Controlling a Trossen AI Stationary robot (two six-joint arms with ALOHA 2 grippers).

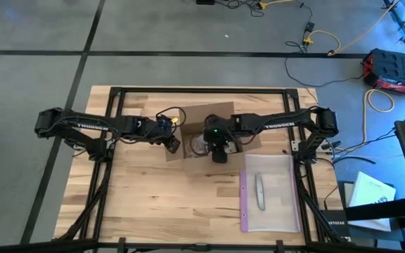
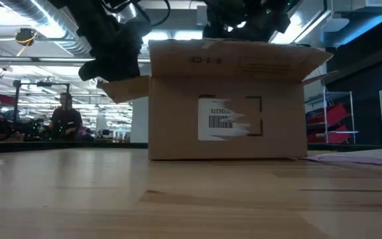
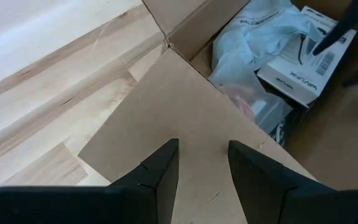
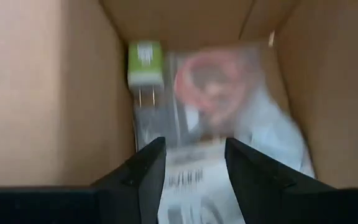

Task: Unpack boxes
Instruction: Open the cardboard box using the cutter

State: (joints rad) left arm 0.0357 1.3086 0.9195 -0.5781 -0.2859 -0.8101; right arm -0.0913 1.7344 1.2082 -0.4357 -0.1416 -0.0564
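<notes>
Cardboard box [image 1: 209, 133] sits near the middle of my table, slightly toward twelve o'clock, flaps already spread, so the opening part looks done. Nothing from inside lies out on the wood yet. Contents are all within: a white carton [image 3: 306, 65], a pale plastic pouch [image 3: 253, 37] and a green plug [image 4: 145, 62]. My right gripper [image 4: 194, 165] hangs over the box mouth, fingers parted, grasping nothing. My left gripper [image 3: 204, 165] rests above the nine o'clock flap [image 3: 185, 124], fingers apart, empty too. At five o'clock lies a zip bag [image 1: 271, 191]. I judge the emptying is all left.
</notes>
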